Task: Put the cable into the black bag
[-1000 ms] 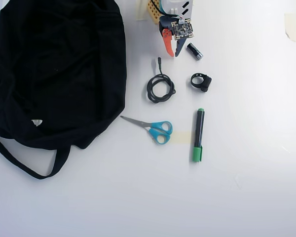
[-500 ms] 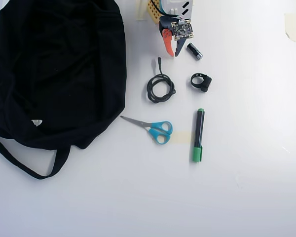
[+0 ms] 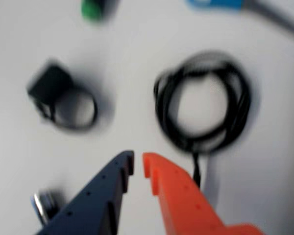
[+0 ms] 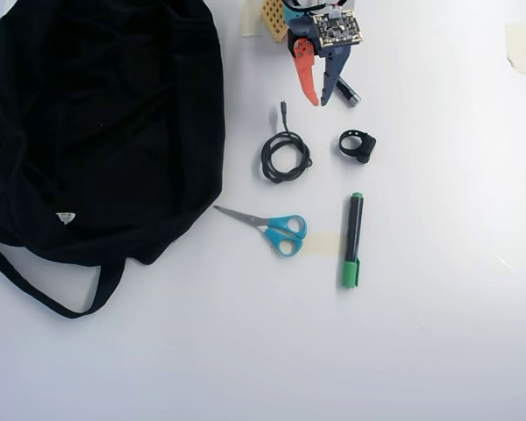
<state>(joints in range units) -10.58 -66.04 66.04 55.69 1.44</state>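
The cable [image 3: 203, 100]: fills the upper right of the wrist view as a loose black coil, at about one o'clock from the gripper [image 3: 138, 164]. Blurred throughout. Gripper empty, dark blue and orange tips nearly together with only a slim gap. Plug end running down from the coil toward six o'clock and vanishing behind the orange finger, so its tip stays hidden. At ten o'clock from the gripper, the black ring-shaped clip [image 3: 63, 100]. At the bottom left edge, a small shiny cylinder [image 3: 41, 205], cut off. Along the top edge, a green blob and a blue shape, both cropped and too soft to name from here.

Probably light and limp, likely to sag or unwind if lifted by a single strand. Best taken across the bundled side of the coil where several turns lie together, not by the thin plug lead.

In the overhead view, the cable [image 4: 286, 156] lies on the white table [image 4: 438, 351], at about seven o'clock from the gripper [image 4: 319, 102] and apart from it. Black bag [image 4: 101, 123] well off at nine o'clock from the coil, its opening impossible to pick out in the dark folds, its top and left edges cropped. Scissors [image 4: 272, 228] at six o'clock of the coil, green marker [image 4: 353, 239] at four o'clock.
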